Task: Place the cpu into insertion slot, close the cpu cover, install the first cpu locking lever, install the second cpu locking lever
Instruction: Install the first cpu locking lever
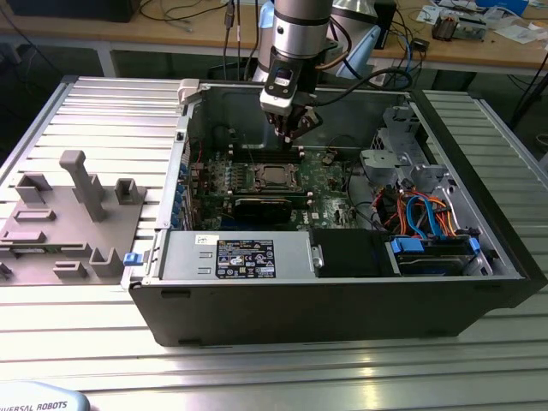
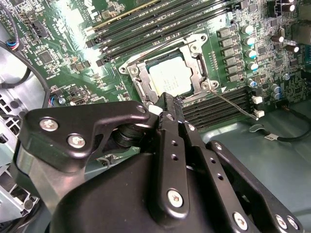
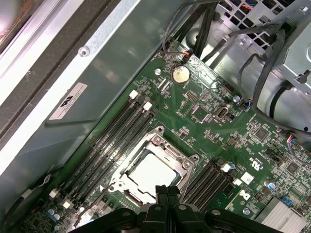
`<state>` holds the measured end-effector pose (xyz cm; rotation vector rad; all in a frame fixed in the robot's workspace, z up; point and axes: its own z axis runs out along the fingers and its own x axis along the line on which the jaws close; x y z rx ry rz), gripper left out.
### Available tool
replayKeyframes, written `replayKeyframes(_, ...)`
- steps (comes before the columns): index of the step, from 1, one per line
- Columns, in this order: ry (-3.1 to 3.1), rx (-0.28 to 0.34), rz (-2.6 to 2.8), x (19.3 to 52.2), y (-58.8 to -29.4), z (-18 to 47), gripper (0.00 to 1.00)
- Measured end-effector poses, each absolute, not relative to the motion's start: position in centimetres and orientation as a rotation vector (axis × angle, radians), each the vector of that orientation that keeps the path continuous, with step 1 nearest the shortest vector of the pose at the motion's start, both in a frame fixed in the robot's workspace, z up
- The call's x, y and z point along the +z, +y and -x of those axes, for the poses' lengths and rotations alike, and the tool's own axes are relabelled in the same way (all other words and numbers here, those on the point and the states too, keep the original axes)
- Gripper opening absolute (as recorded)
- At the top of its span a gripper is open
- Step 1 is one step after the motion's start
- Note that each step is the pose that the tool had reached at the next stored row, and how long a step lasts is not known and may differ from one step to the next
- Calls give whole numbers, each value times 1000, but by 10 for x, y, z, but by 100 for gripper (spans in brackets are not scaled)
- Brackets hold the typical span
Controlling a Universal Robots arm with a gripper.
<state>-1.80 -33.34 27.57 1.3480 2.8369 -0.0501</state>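
Levers seem the step in hand: at the middle of the motherboard (image 2: 53, 53) the cpu cover (image 2: 141, 81) lies down over the cpu (image 2: 170, 77) in the insertion slot (image 2: 193, 47), with one thin lever (image 2: 235, 103) loose beside it. Push on the wire, not on the chip. The tool (image 2: 167, 103) is pinched shut and empty, and hovers over the slot's edge.

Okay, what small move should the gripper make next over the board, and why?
Probably lower toward the locking lever: the cpu lies under the lowered cpu cover, that lever seems to jut out loose, and the shut gripper hangs above the cover's edge.
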Motion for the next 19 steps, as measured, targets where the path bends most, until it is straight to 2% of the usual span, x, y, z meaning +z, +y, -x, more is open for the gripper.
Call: replayKeyframes(19, 2853, -50, -1312, 276, -333, 18, 11)
